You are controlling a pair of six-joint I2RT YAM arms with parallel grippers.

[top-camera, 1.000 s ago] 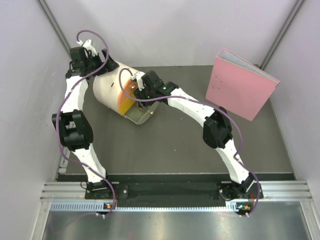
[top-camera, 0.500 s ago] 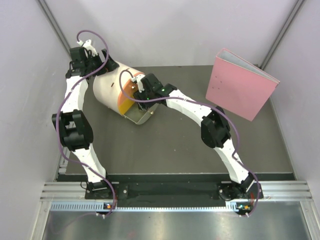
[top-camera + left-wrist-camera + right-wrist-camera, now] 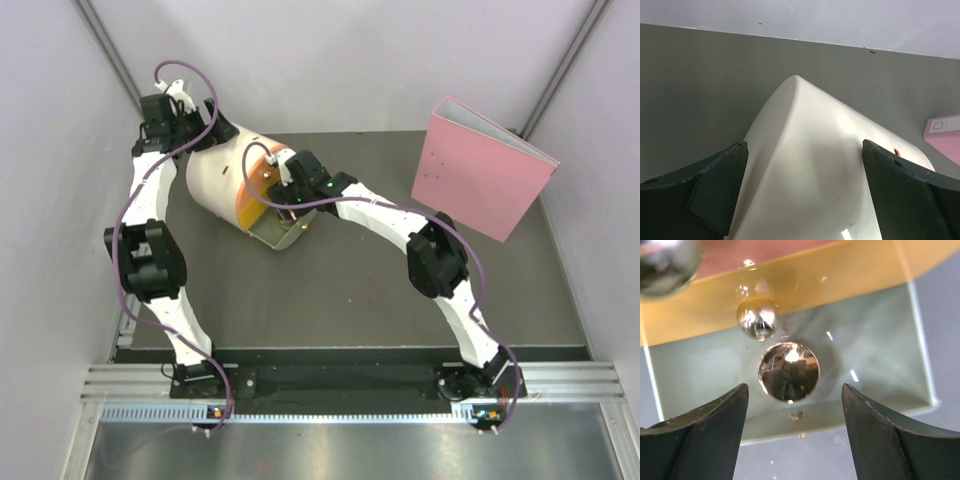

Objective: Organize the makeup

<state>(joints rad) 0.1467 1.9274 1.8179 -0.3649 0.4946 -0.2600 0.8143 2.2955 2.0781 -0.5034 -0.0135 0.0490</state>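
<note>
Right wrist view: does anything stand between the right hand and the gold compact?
Nothing visible does. The compact lies uncovered on the drawer floor, straight ahead of the right hand, whose fingers stand open; the knob sits beyond it.

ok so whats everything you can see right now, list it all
drawer box: one, cream with an orange-yellow front, far left of the table
drawer: one, clear greenish, pulled out of the box front
compact: one, round gold, on the drawer floor
knobs: three, shiny, two on the orange-yellow front and one on the drawer's front
binder: one, pink, standing far right
table: one, dark grey
left gripper: one, dark fingers, open astride the box
right gripper: one, dark fingers, open over the compact, not touching it
</note>
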